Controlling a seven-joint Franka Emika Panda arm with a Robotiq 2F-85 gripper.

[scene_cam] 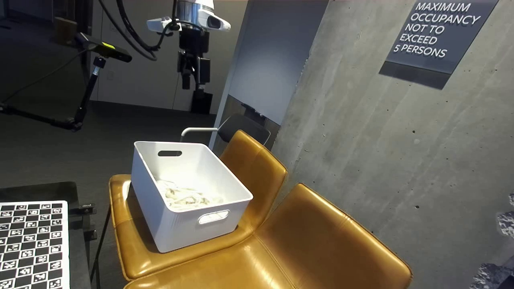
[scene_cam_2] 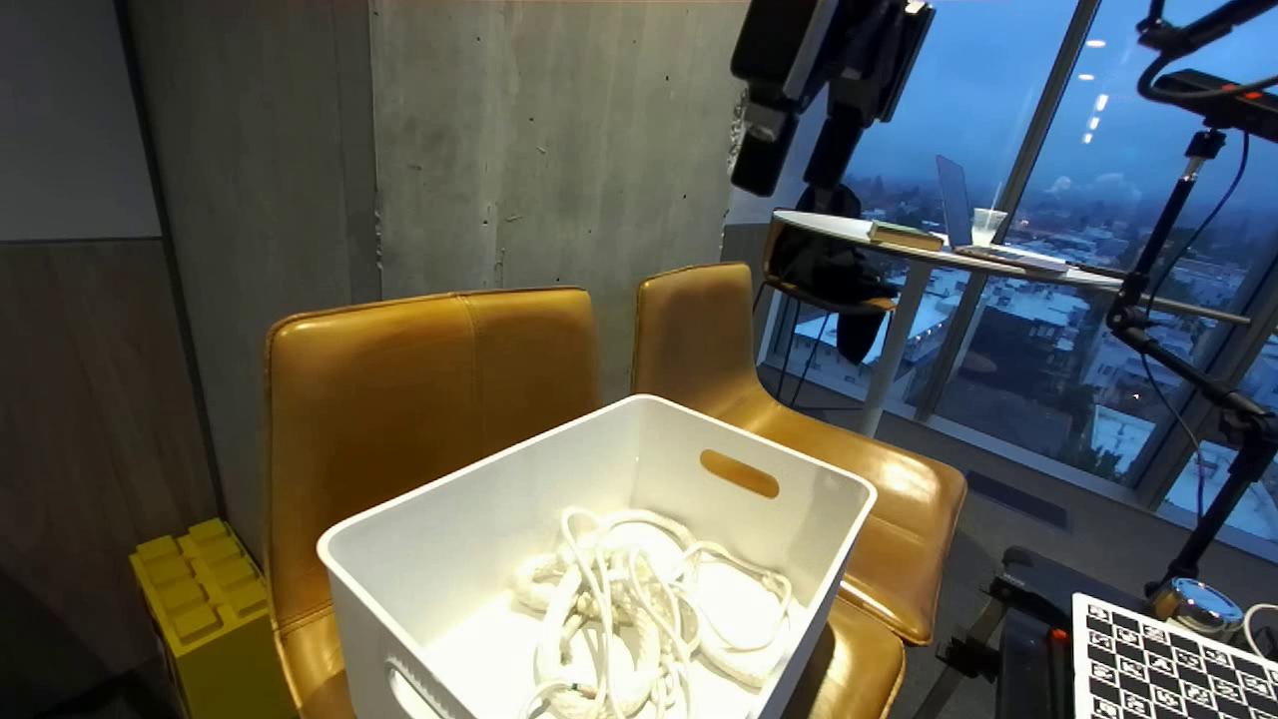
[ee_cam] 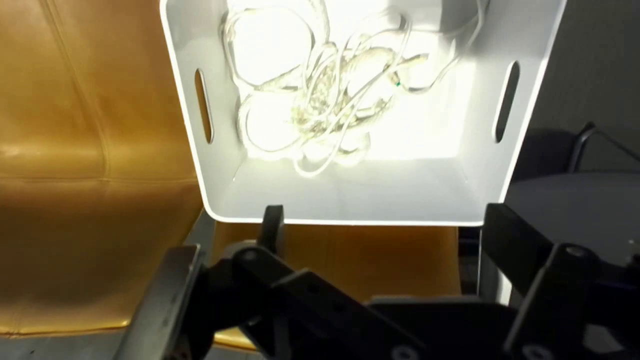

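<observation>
The bin looks like smooth plastic with a satin finish. The rope appears fibrous and matt (glare washes out much of its texture in the wrist view). The chairs are leather-like, smooth and glossy. At 3 o'clock in an exterior view, the wall is matt, pitted concrete. At 2 o'clock in an exterior view, the window is reflective glass; at 8 o'clock, the studded block looks like plastic. The jaws appear mostly matt.
</observation>
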